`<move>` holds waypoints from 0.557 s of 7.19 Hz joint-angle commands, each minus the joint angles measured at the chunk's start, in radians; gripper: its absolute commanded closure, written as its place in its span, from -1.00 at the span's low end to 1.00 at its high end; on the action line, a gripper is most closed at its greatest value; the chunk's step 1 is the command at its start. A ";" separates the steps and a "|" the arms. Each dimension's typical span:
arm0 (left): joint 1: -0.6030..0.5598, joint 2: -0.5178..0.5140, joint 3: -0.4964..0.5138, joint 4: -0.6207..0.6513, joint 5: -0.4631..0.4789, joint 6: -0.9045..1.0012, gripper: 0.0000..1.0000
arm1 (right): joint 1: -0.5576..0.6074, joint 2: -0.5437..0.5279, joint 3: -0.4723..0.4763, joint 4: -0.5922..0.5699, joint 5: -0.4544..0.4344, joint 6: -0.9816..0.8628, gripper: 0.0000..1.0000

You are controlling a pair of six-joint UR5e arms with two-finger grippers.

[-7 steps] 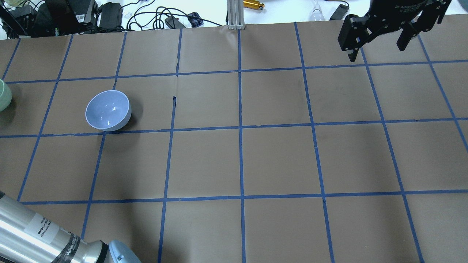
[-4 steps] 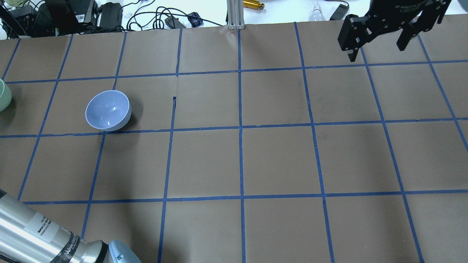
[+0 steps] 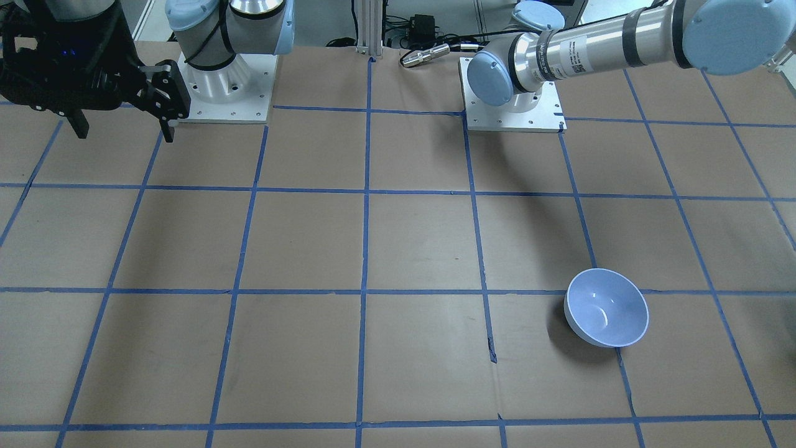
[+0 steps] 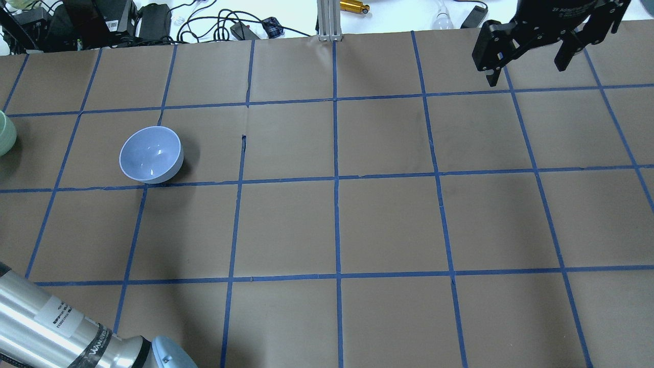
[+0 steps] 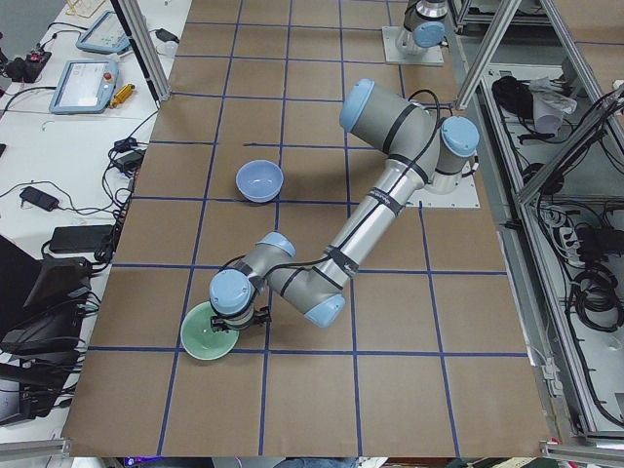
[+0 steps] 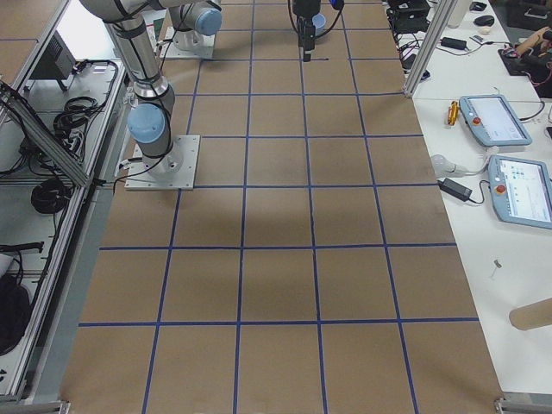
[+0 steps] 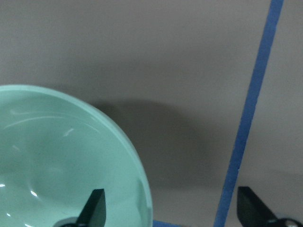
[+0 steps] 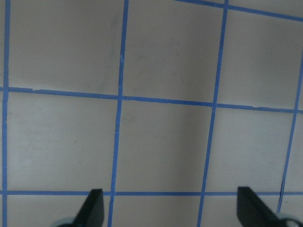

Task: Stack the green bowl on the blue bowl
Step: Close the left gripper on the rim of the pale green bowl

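Note:
The green bowl (image 7: 61,161) stands on the brown paper at the table's far left and shows as a sliver in the overhead view (image 4: 5,134) and in full in the exterior left view (image 5: 209,334). My left gripper (image 7: 173,213) is open and straddles its rim, one finger inside the bowl and one outside. The blue bowl (image 4: 151,154) stands upright and empty further in; it also shows in the front view (image 3: 606,308) and the exterior left view (image 5: 259,180). My right gripper (image 4: 526,69) is open and empty, high over the far right corner.
The table (image 4: 388,225) is covered in brown paper with a blue tape grid. Cables and boxes (image 4: 102,20) lie beyond its far edge. An aluminium post (image 4: 327,20) stands at the far middle. My left forearm (image 4: 56,322) crosses the near left corner.
My left forearm has shifted very slightly in the overhead view. Both bowls and the right gripper have stayed in place.

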 commanded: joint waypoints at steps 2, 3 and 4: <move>0.000 -0.001 0.002 0.003 0.000 0.009 -0.67 | 0.000 0.000 0.000 0.000 0.000 0.000 -1.00; 0.000 -0.001 0.002 0.018 0.000 0.009 -0.66 | 0.000 0.000 0.000 0.000 0.000 0.000 -1.00; 0.000 -0.001 0.001 0.023 0.000 0.009 -0.66 | 0.000 0.000 0.000 0.000 0.000 0.000 -1.00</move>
